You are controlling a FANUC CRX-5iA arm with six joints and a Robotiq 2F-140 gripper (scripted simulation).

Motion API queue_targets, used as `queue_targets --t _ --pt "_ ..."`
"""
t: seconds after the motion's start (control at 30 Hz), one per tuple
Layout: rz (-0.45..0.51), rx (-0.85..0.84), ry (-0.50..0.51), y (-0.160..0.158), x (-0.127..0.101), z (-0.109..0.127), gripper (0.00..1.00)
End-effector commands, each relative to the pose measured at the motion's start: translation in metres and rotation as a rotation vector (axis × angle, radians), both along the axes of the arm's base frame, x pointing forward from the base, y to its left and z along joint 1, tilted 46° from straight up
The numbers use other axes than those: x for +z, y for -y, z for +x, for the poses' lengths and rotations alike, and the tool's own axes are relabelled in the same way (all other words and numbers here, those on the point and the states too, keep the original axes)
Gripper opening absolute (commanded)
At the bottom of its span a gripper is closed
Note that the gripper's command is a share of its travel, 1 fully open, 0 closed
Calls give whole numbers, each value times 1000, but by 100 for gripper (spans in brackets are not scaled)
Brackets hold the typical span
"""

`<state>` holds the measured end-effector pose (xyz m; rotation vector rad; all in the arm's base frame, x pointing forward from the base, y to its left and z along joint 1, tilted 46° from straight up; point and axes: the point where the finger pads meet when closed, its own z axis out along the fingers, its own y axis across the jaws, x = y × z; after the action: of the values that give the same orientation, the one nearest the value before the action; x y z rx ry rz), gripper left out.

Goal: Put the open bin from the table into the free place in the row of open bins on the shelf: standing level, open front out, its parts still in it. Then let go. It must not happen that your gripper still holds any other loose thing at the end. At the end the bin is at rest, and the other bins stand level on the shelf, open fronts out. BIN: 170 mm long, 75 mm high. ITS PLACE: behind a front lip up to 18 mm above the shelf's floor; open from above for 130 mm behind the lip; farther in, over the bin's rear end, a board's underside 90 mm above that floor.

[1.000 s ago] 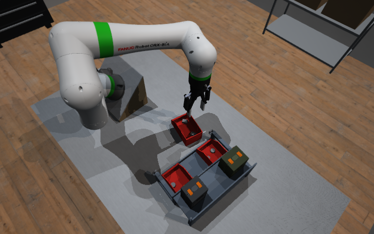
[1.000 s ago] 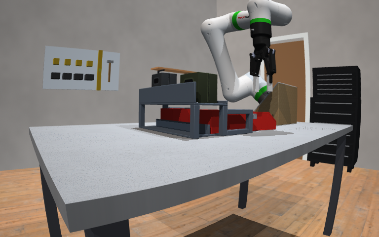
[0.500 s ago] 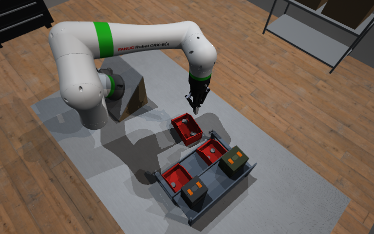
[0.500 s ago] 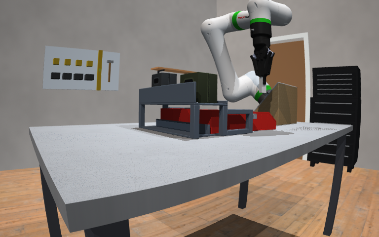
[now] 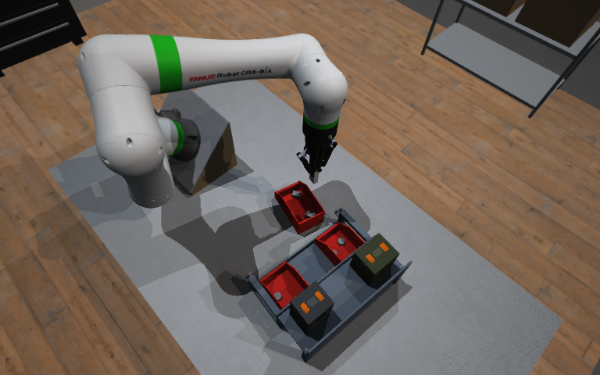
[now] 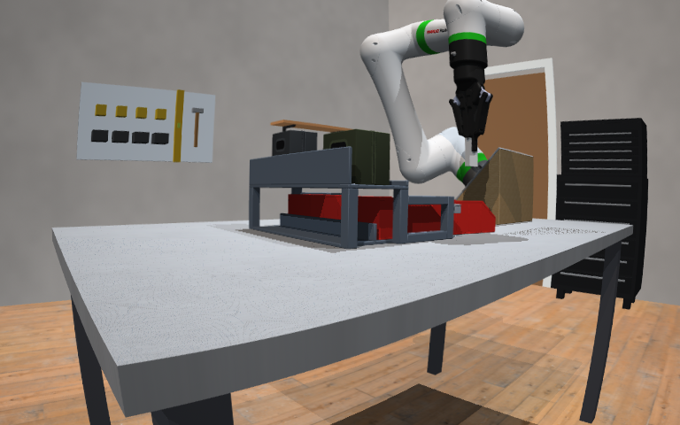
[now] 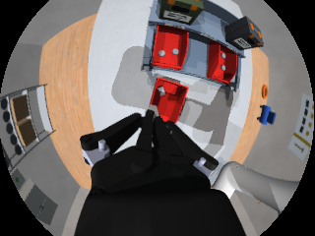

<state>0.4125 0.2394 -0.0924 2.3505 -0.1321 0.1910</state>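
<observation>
The red open bin (image 5: pixel 300 206) (image 6: pixel 474 218) (image 7: pixel 168 98) stands level on the table just in front of the shelf, with small grey parts (image 5: pixel 296 193) in it. My gripper (image 5: pixel 313 179) (image 6: pixel 470 159) (image 7: pixel 152 110) is shut on nothing and hangs a little above the bin's end that faces away from the shelf, clear of it. The grey shelf (image 5: pixel 354 316) (image 6: pixel 300 170) holds two red bins (image 5: pixel 283 283) (image 5: pixel 339 242) (image 7: pixel 169 49) (image 7: pixel 222 62). The free place (image 5: pixel 312 260) is the gap between them.
A dark grey box (image 5: pixel 311 307) (image 7: pixel 246 31) and a green box (image 5: pixel 374 258) (image 7: pixel 181 2) stand on the shelf's upper board over the bins' rear ends. A brown wedge-shaped block (image 5: pixel 216 155) (image 6: pixel 501 185) stands by the arm's base.
</observation>
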Motion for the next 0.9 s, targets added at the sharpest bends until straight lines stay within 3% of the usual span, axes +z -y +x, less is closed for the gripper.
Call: queue_targets --t 0.0,0.13,0.17,0.87 --pt "0 0 0 0 0 0 0" --pt "0 0 0 0 0 0 0" --pt "0 0 0 0 0 0 15" --pt "0 0 0 0 0 0 15"
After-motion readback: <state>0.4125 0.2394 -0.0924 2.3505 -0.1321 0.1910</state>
